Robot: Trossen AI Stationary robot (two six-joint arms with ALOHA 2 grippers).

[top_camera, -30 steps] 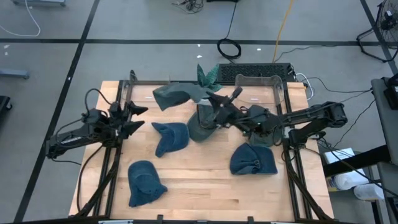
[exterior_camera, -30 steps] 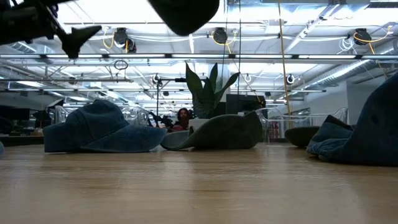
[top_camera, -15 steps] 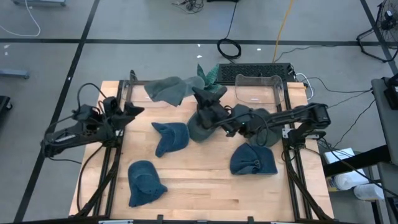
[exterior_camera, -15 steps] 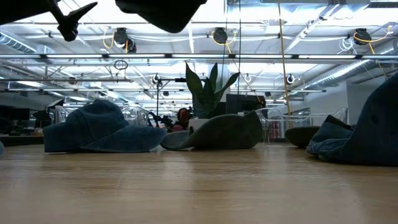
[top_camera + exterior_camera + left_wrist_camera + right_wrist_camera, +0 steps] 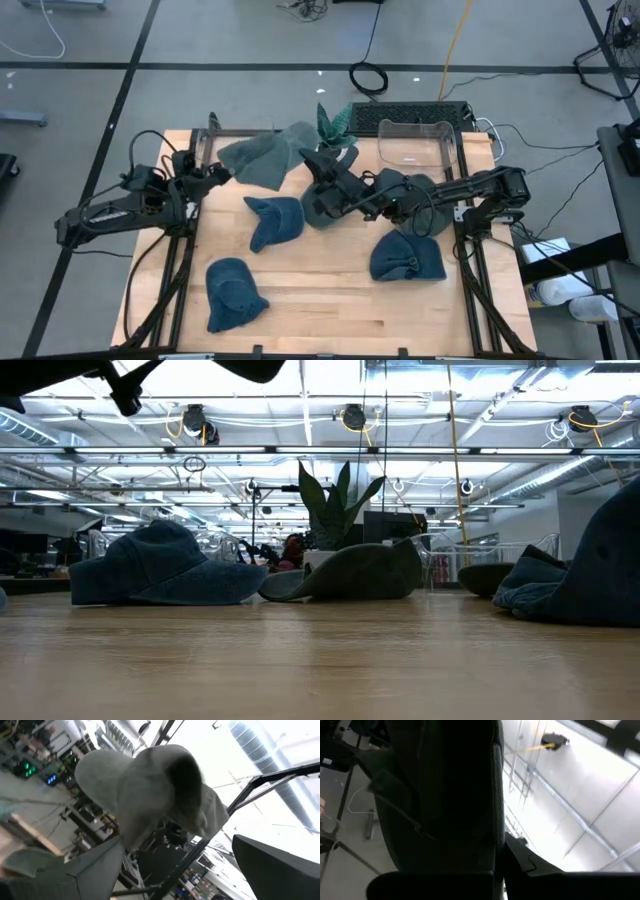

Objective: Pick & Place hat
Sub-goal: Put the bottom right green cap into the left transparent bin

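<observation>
A grey-green hat (image 5: 262, 160) hangs in the air over the table's far left part, with my right gripper (image 5: 316, 163) shut on it. In the left wrist view the same hat (image 5: 145, 795) fills the space just ahead of my open left gripper (image 5: 175, 870). That left gripper (image 5: 212, 176) stands at the table's left edge, close to the hat and apart from it. On the table a blue denim hat (image 5: 275, 221) and a dark green hat (image 5: 320, 207) rest on their brims. In the low view only the held hat's underside (image 5: 250, 368) shows at the top. My right gripper holds the grey-green hat by its right-hand end (image 5: 305, 158), coming from the table's right side and slanting upward. In the right wrist view dark cloth with a stitched edge (image 5: 494, 785) hides the place of contact. The hat is lifted clear and reaches leftward from the fingers.
Two more blue hats lie near the front left (image 5: 235, 292) and the front right (image 5: 408, 258). A clear bin (image 5: 415, 141) stands at the far right corner, with a potted plant (image 5: 335, 120) beside it. Bare wood (image 5: 330, 300) lies in the front middle.
My right gripper has carried the grey-green hat up and toward the table's left edge, rolling its wrist; the hat has risen almost out of the low view's top. My left gripper has risen and rolled, staying open.
</observation>
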